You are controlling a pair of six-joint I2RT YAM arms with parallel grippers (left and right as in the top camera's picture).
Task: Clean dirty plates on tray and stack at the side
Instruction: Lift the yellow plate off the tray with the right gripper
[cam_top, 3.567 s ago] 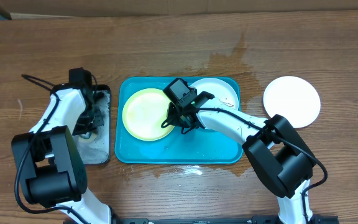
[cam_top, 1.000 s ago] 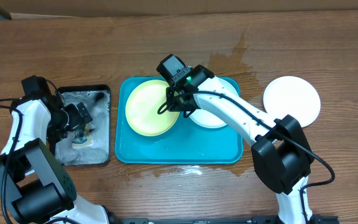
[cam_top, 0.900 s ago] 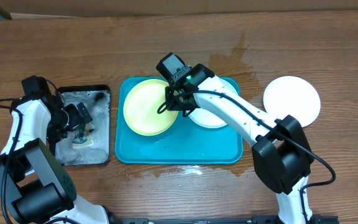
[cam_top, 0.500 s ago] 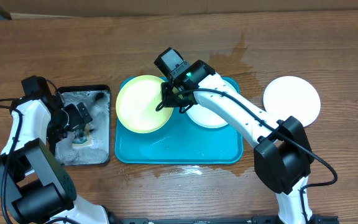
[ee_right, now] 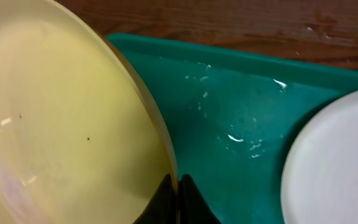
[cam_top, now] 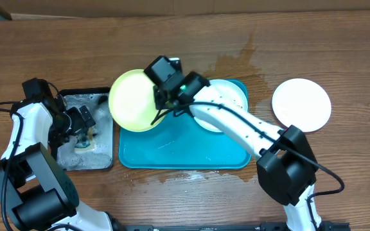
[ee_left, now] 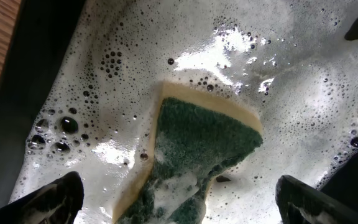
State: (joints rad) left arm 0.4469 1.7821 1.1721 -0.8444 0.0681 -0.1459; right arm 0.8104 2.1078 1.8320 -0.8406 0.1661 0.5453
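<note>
My right gripper [cam_top: 161, 102] is shut on the rim of the pale yellow-green plate [cam_top: 131, 101], which hangs lifted over the left edge of the turquoise tray [cam_top: 185, 151]. Seen from the right wrist, its fingertips [ee_right: 178, 202] pinch that plate [ee_right: 61, 130] at its edge above the wet tray [ee_right: 229, 99]. A white plate [cam_top: 227, 106] lies in the tray's right part. Another white plate [cam_top: 302, 104] rests on the table at the right. My left gripper [ee_left: 179, 202] stands open over a green and yellow sponge [ee_left: 197, 155] in soapy foam.
The black tray [cam_top: 101, 157] of foam sits left of the turquoise tray, with my left arm [cam_top: 27, 122] above it. A wet patch [cam_top: 239, 61] darkens the wood behind the turquoise tray. Water drops lie along the turquoise tray's front edge.
My right gripper has lifted the yellow-green plate and carried it left, from inside the turquoise tray to over its left edge. The left arm has stayed over the sponge.
</note>
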